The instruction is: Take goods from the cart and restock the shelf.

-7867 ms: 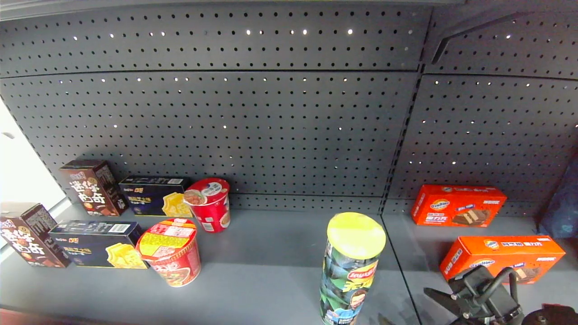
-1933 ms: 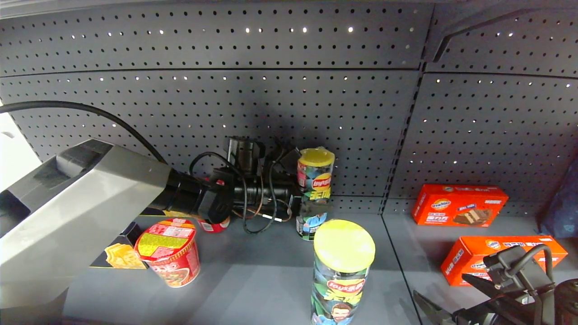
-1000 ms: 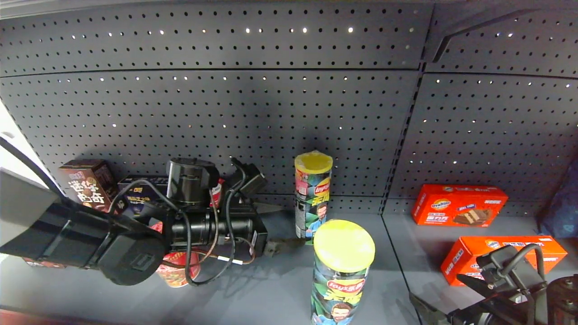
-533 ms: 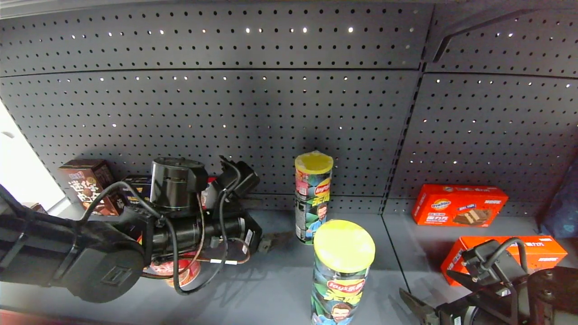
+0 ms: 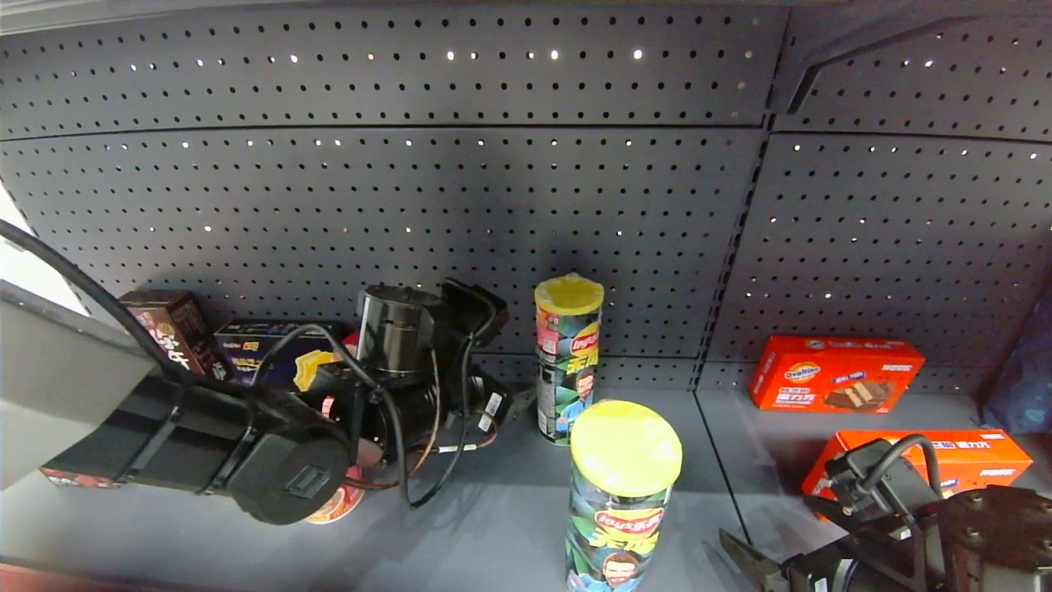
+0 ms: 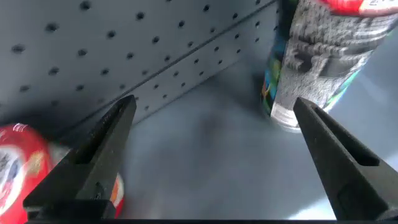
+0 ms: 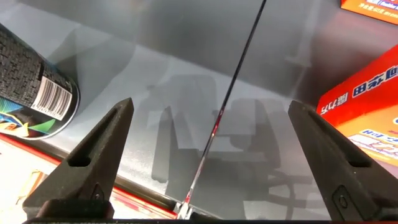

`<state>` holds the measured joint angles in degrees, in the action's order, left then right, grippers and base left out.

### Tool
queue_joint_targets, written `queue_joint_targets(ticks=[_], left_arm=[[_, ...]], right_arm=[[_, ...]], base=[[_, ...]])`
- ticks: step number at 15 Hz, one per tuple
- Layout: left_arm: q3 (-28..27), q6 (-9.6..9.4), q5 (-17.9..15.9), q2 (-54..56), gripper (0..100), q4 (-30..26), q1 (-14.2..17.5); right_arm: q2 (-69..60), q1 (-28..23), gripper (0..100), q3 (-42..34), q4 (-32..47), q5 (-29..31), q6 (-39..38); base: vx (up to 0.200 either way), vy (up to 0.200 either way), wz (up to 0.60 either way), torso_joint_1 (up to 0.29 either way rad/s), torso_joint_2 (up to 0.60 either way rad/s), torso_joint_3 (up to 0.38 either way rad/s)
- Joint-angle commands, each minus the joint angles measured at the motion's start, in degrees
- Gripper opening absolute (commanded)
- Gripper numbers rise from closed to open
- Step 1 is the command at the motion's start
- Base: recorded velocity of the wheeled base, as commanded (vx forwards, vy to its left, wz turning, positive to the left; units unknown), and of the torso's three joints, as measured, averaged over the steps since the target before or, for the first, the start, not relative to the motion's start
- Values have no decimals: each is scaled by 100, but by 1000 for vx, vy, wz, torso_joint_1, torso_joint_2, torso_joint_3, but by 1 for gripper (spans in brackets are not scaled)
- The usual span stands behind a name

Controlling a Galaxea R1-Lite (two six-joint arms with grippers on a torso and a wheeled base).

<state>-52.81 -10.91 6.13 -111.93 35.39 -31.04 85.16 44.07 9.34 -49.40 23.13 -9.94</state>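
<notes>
You're looking down on a grey shelf (image 5: 493,526) w/ a pegboard back wall (image 5: 493,205).

Your left gripper (image 6: 214,106) sits low over the shelf, left of ctr. Its fingers are spread wide w/ nothing btwn them. It is just beside the rear chip can (image 5: 569,353) and not touching it. That can stands upright close to the back wall.

The front chip can (image 5: 625,493) stands upright at the shelf's front edge, in front of the rear one, w/ a gap btwn the two.

Your right gripper (image 7: 210,106) is low at the front right of the shelf. Its fingers are also spread wide and hold nothing. The front chip can is off to its left.

Two orange boxes lie flat on the right section. The rear orange box (image 5: 834,374) is near the back wall. The front orange box (image 5: 970,452) is partly behind the right arm.

On the left, a red noodle cup (image 6: 25,168) stands near the back wall by the left gripper. A second noodle cup (image 5: 333,506) is mostly hidden under the left arm. A brown box (image 5: 168,329) and a dark blue box (image 5: 251,349) are farther left, by the back wall.
</notes>
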Motion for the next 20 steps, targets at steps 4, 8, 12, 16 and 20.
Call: queue_joint_targets(ticks=[4,8,12,16,20], left_arm=[[-467,1,11,-549,100,29,-16],[-441,1,11,-566,100,56,-8],[-230,1,55,-65,100,12,28],[403,1,90,734,100,12,28],[614,1,195,1007,100,29,19]], right_arm=[[18,-4,100,-2,0,-1,0],[9,-12,100,-2,0,-1,0],[97,102,100,59,0,-1,0],[325,603,100,182,-79,-10,9],[624,893,100,393,-105,-1,18]], base=[[0,0,0,0,0,0],[0,0,0,0,0,0],[0,0,0,0,0,0],[0,0,0,0,0,0],[0,0,0,0,0,0]])
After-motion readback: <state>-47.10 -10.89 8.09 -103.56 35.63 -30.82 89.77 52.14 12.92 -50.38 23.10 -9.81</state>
